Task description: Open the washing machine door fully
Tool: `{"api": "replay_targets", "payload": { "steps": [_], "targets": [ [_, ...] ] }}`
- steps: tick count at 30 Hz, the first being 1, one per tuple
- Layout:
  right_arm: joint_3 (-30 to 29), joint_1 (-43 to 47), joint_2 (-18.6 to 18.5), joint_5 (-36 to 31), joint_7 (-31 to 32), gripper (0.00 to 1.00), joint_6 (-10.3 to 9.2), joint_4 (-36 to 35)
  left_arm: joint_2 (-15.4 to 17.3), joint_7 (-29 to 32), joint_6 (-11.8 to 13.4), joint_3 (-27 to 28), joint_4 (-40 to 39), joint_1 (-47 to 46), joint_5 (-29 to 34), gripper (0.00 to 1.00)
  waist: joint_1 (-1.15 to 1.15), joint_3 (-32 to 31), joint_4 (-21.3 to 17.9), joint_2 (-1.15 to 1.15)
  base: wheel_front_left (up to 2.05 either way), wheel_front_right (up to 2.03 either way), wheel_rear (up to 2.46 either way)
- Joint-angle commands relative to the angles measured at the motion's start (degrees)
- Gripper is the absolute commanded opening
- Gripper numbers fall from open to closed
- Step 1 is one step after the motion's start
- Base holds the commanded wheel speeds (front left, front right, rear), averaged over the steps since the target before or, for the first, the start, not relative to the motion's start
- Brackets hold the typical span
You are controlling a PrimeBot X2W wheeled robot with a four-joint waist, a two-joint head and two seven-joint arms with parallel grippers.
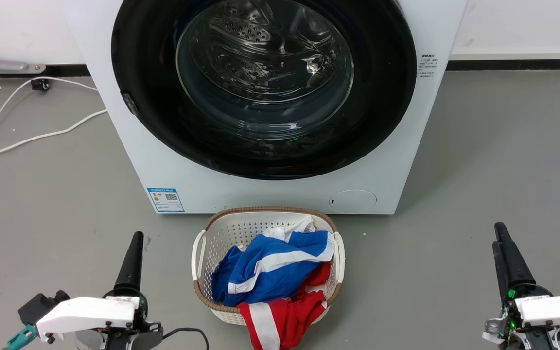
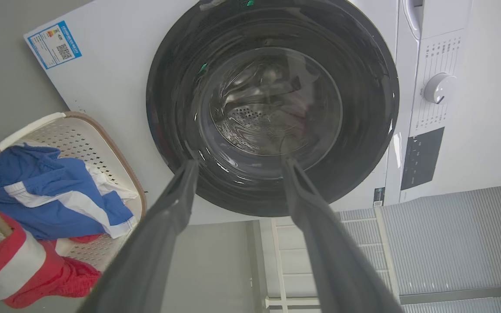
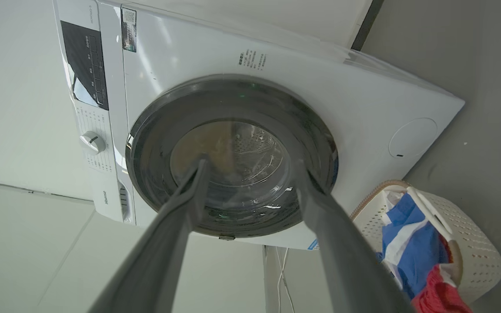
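Note:
The washing machine (image 1: 270, 197) is a white box straight ahead on the grey floor. The washing machine door (image 1: 264, 82), a glossy black disc with a clear glass bowl, lies flat against its front, with a small latch piece (image 1: 129, 103) on its left rim. My left gripper (image 1: 136, 238) is low on the left and my right gripper (image 1: 498, 233) low on the right, both well short of the machine. In the wrist views the left gripper (image 2: 237, 163) and the right gripper (image 3: 250, 163) point at the door (image 2: 272, 108) (image 3: 231, 156) with fingers spread and nothing between them.
A white laundry basket (image 1: 201, 253) with blue, white and red clothes stands on the floor right in front of the machine, between my arms. White cables (image 1: 32, 138) trail over the floor to the machine's left. A wall with a dark baseboard runs behind.

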Motion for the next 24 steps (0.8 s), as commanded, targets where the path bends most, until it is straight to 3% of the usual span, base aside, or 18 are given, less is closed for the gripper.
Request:
{"api": "replay_targets", "payload": {
  "steps": [1,13,24],
  "targets": [
    [0.1,-0.3,-0.2,-3.7,-0.8,1.00,0.09,-2.3,0.2,-0.8,0.8,-0.5,-2.1,-0.4,3.6,1.00,0.00,0.0,0.0,0.00,0.00,0.00,0.00],
    [1.5,1.4,-0.2,-22.0,-3.6,1.00,0.10,-6.6,0.3,-3.6,4.8,-3.0,-4.9,0.8,20.1,1.00,0.00,0.2,0.1,0.00,0.00,0.00,0.00],
    [2.4,3.5,-0.1,-34.8,-5.9,1.00,0.10,-8.1,1.7,-5.9,7.9,-6.0,-6.5,2.0,30.7,1.00,0.00,0.0,0.0,0.00,0.00,0.00,0.00]
  ]
}}
